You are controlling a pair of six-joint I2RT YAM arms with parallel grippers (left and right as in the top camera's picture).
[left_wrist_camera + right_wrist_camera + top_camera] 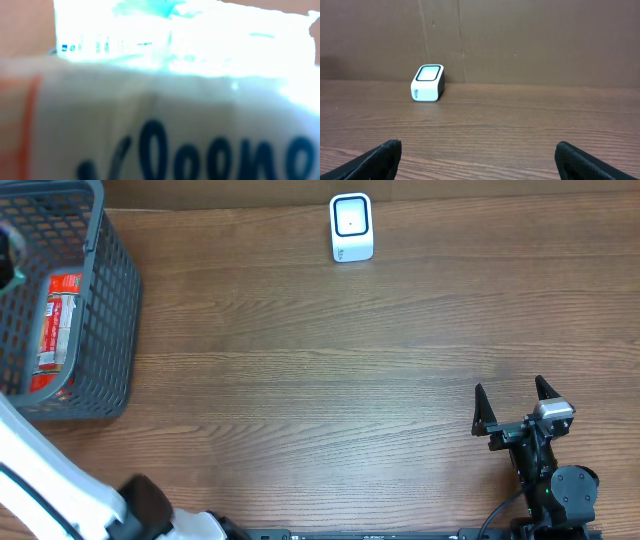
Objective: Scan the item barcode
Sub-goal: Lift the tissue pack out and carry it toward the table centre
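The soft, light tissue pack [165, 115] crowded the left fingers, grip untellable, and looked best pinched gently mid-body; right fingers [482, 415] gaped empty.

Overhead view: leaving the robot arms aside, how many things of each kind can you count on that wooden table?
Grey plastic mesh basket: 1
Red and white packet, lying inside the basket: 1
White box-shaped barcode scanner: 1
Total: 3

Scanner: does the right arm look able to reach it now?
Probably yes: only bare table lies between the scanner and the open, empty fingers of the right arm, though it is a long stretch.
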